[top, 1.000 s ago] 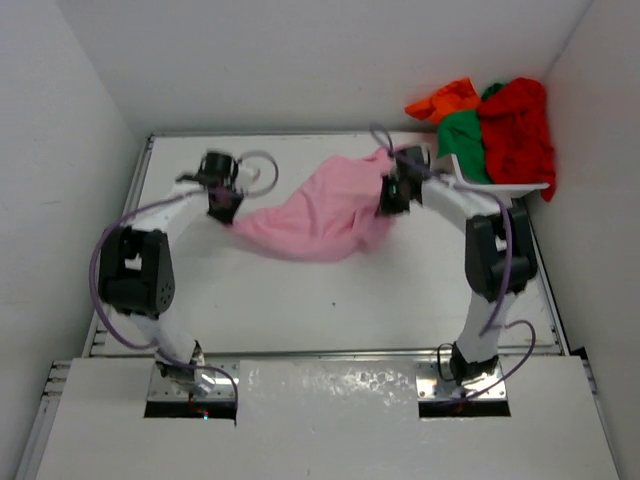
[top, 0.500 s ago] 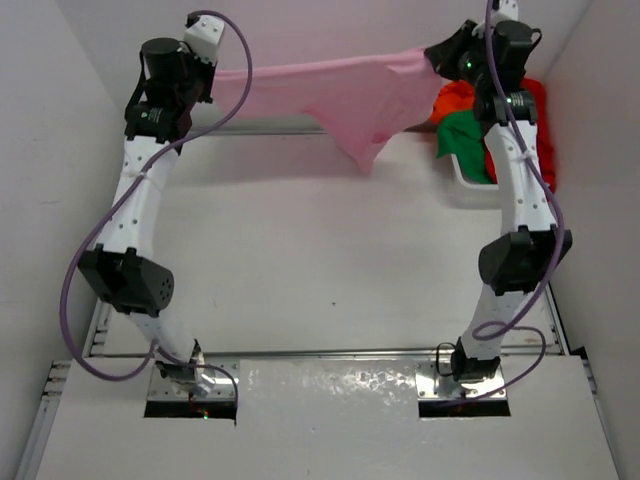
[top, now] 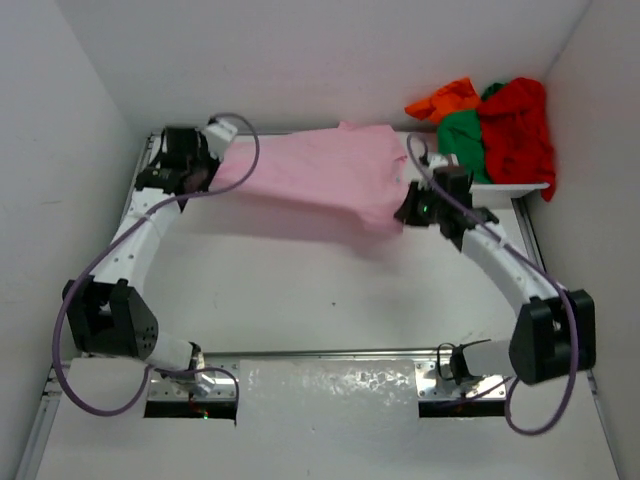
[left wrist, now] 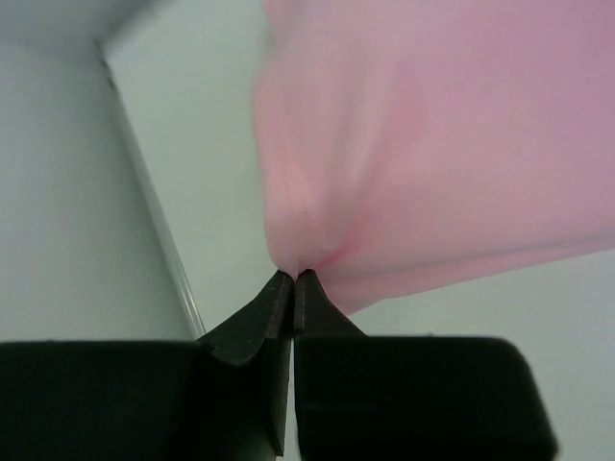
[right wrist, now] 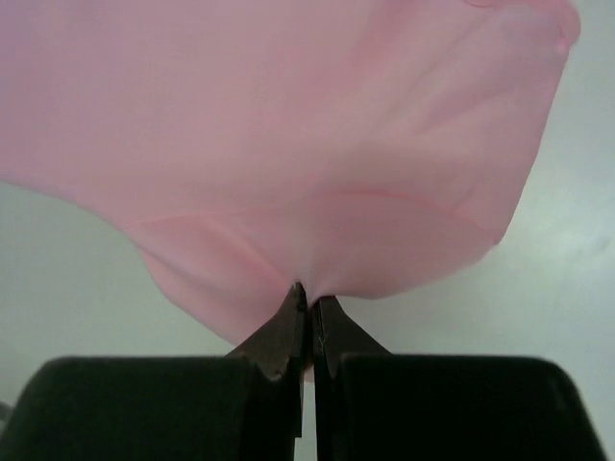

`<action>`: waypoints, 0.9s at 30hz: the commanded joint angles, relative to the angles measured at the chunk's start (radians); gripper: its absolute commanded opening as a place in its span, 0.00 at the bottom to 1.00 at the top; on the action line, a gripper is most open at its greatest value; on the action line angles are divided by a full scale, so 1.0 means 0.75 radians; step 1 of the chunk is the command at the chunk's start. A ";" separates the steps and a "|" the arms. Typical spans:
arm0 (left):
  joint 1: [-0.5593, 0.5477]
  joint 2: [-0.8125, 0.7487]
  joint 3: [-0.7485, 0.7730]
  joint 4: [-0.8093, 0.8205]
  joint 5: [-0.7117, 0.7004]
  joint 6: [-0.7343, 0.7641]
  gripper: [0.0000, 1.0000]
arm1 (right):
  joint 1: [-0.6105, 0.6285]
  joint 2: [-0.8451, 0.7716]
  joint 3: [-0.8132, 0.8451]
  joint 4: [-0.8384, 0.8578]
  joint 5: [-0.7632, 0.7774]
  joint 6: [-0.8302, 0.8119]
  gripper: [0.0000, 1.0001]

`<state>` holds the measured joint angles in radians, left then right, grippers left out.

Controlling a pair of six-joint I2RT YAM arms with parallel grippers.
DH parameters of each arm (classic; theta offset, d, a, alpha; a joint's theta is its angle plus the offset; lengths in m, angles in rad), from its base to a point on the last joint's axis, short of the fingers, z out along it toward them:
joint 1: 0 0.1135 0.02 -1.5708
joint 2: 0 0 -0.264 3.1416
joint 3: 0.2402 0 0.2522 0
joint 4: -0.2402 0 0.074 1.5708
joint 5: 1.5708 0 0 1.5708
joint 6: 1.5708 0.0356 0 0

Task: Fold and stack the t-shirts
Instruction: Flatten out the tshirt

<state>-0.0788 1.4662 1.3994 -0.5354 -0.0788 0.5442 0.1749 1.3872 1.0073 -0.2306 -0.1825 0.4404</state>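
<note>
Shows a light pink t-shirt point(top: 320, 178) stretched out wide just left of a white mesh basket point(top: 515, 186). Pinched tight at the edge far from the basket by the left gripper point(left wrist: 292, 279), and at the edge nearest it by the right gripper point(right wrist: 307, 291). Looks light, thin and limp, likely to sag between grips; best taken by corners or hems. Also shows, heaped unfolded in the basket and spilling over its rim, a red t-shirt point(top: 520, 125), a green t-shirt point(top: 462, 140) and an orange t-shirt point(top: 447, 98).
</note>
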 commanded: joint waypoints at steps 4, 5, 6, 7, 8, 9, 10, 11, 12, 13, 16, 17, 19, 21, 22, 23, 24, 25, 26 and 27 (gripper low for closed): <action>0.015 -0.196 -0.495 -0.221 -0.134 0.044 0.00 | 0.231 -0.362 -0.590 0.082 0.207 0.096 0.00; 0.015 -0.200 -0.546 -0.233 -0.128 0.035 0.00 | 0.263 -0.365 -0.643 0.095 0.205 0.138 0.00; 0.015 -0.202 -0.634 -0.229 -0.116 0.025 0.00 | 0.276 -0.361 -0.725 0.107 0.202 0.155 0.00; 0.015 -0.208 -0.675 -0.221 -0.100 0.011 0.00 | 0.286 -0.355 -0.752 0.109 0.200 0.163 0.00; 0.015 -0.212 -0.746 -0.205 -0.102 0.005 0.00 | 0.302 -0.348 -0.772 0.107 0.200 0.174 0.00; 0.015 -0.212 -0.773 -0.196 -0.104 -0.006 0.00 | 0.311 -0.346 -0.795 0.105 0.202 0.176 0.00; 0.015 -0.216 -0.796 -0.192 -0.104 -0.012 0.00 | 0.317 -0.346 -0.803 0.105 0.204 0.176 0.00; 0.015 -0.218 -0.835 -0.182 -0.106 -0.016 0.00 | 0.321 -0.346 -0.809 0.107 0.198 0.176 0.00; 0.015 -0.220 -0.849 -0.180 -0.106 -0.026 0.00 | 0.321 -0.348 -0.815 0.111 0.196 0.176 0.00; 0.015 -0.227 -0.858 -0.180 -0.104 -0.030 0.00 | 0.321 -0.352 -0.815 0.109 0.194 0.176 0.00; 0.015 -0.233 -0.862 -0.178 -0.083 -0.046 0.00 | 0.321 -0.357 -0.777 0.081 0.213 0.151 0.00; 0.017 -0.233 -0.843 -0.174 -0.077 -0.049 0.00 | 0.321 -0.353 -0.758 0.068 0.209 0.137 0.00; 0.015 -0.229 -0.813 -0.151 -0.046 -0.055 0.00 | 0.321 -0.322 -0.679 0.034 0.196 0.108 0.00; 0.015 -0.223 -0.764 -0.129 -0.034 -0.063 0.00 | 0.321 -0.263 -0.591 -0.020 0.208 0.051 0.00; 0.015 -0.202 -0.745 -0.115 -0.036 -0.065 0.00 | 0.321 -0.242 -0.564 -0.034 0.219 0.033 0.00; 0.017 -0.194 -0.709 -0.088 -0.040 -0.071 0.00 | 0.319 -0.222 -0.523 -0.054 0.231 -0.002 0.00; 0.015 -0.182 -0.694 -0.076 -0.052 -0.079 0.00 | 0.317 -0.203 -0.507 -0.063 0.239 -0.018 0.00; 0.015 -0.157 -0.682 -0.053 -0.059 -0.085 0.00 | 0.307 -0.167 -0.490 -0.069 0.251 -0.031 0.00; 0.015 -0.145 -0.657 -0.045 -0.061 -0.091 0.00 | 0.301 -0.150 -0.466 -0.073 0.266 -0.045 0.00; 0.015 -0.119 -0.649 -0.041 -0.057 -0.100 0.00 | 0.288 -0.134 -0.460 -0.067 0.262 -0.047 0.00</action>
<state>-0.0788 1.3468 0.8616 -0.6384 -0.1028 0.4953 0.4103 1.2583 0.6209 -0.2485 -0.0357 0.4648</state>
